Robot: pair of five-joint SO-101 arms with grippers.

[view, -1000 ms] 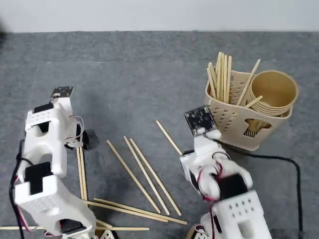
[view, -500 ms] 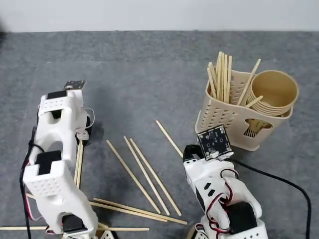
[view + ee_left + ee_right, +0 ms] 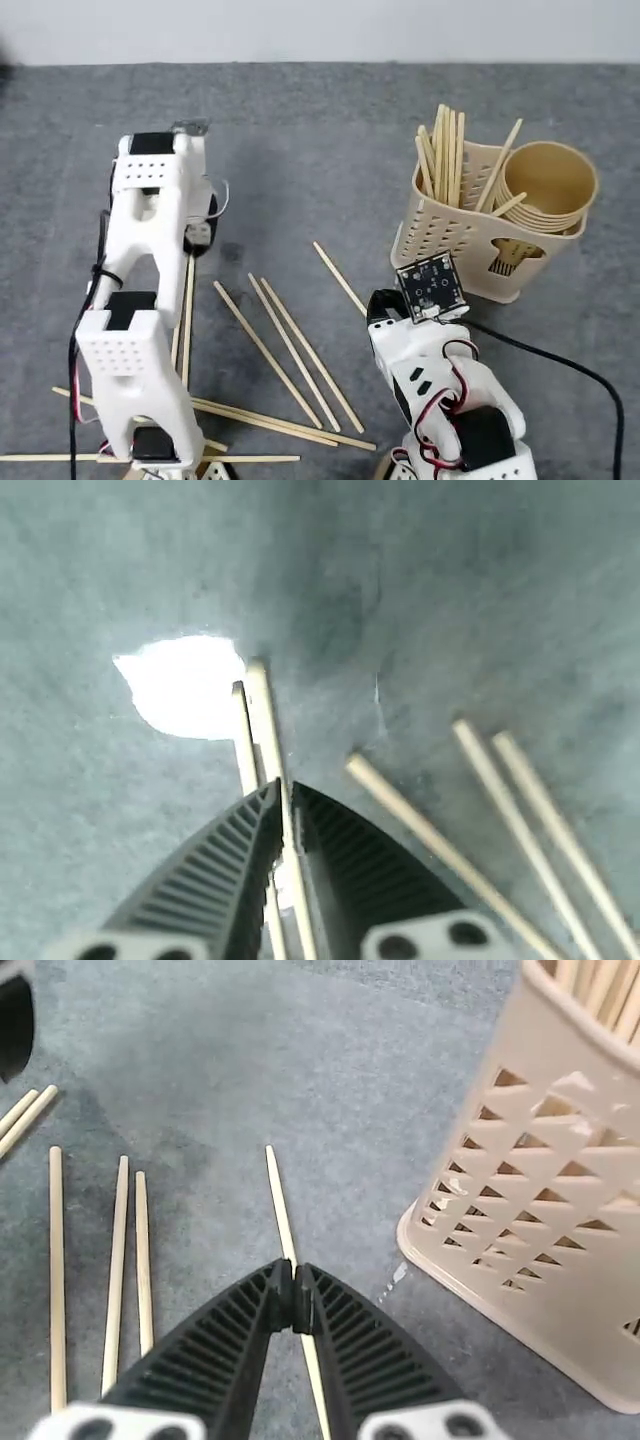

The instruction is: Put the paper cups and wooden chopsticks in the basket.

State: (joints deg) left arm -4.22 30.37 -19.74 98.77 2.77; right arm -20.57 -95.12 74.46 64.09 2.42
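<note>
Loose chopsticks (image 3: 312,355) scattered on the grey counter (image 3: 300,130), between the two sets of fingers and back towards the arm bases. Over to the left fingers (image 3: 272,810): clenched hard on one chopstick (image 3: 271,730), gripped partway along, with its end poking out well past the tips. Second chopstick (image 3: 246,730) pressed right alongside the first, touching it, slipping behind one finger rather than between the two. More loose sticks fanned out off to the side of those tips, apart from them.

Now the right fingers (image 3: 285,1290): shut tip to tip, nothing pinched between. Directly beneath them, a single chopstick (image 3: 281,1200) lying flat on the counter, running on ahead past the tips and back under them. Whether touching it or just above, cannot tell.

Basket (image 3: 440,235) standing upright, near, ahead and to the right of the right fingers. Inside it, a stack of paper cups (image 3: 560,190) in the compartment farther from those fingers, and a bundle of upright chopsticks (image 3: 447,150) in the other one.
</note>
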